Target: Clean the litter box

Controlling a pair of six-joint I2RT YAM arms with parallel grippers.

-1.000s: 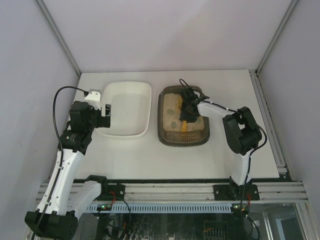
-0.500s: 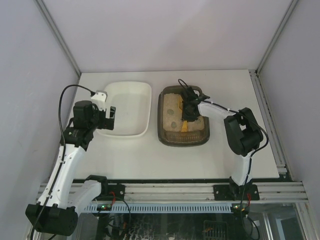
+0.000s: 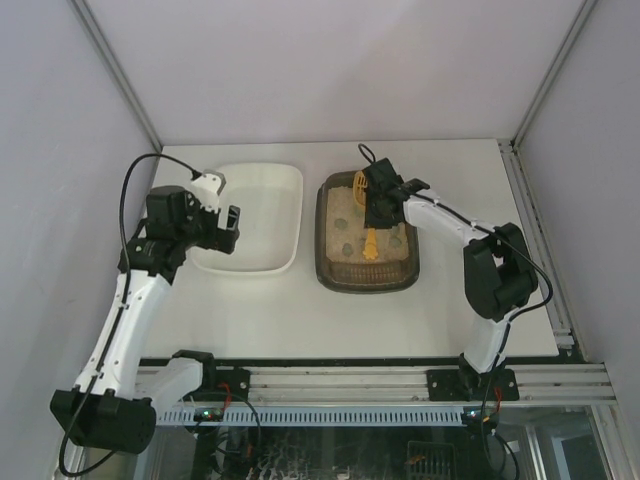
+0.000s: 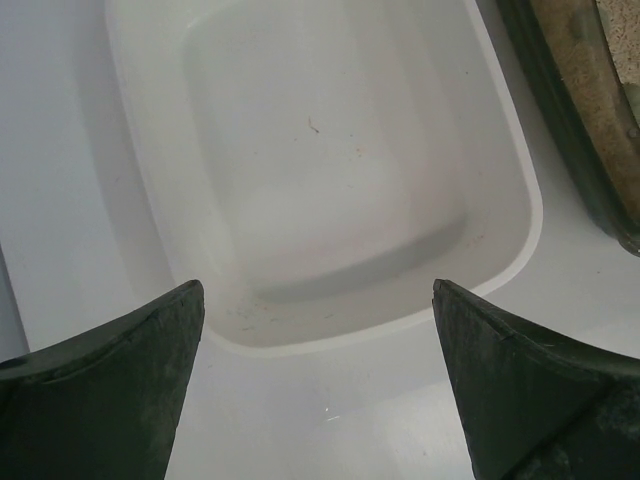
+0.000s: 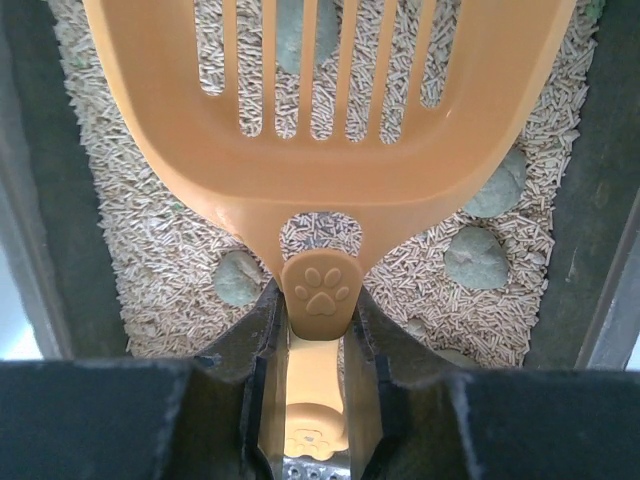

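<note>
Litter box [image 3: 367, 284], directly beneath the right gripper [image 5: 318, 300]: a rigid dark tray filled with tan pellets [image 5: 150, 250] and grey-green clumps [image 5: 476, 257]. It is judged stiff, smooth-walled and heavy with its load, and the loose contents would spill if it were tipped. Its rim is the only hold, so it is better worked in place. Right jaws pinch the handle of an orange scoop [image 5: 330, 130], blade ahead of the fingers over the pellets. Left gripper [image 4: 318, 305], spread wide and empty, hovers over the near end of a white tray [image 4: 524, 230]; the box lies to its right. Blade tip is cut off, and contact with the pellets cannot be told.
</note>
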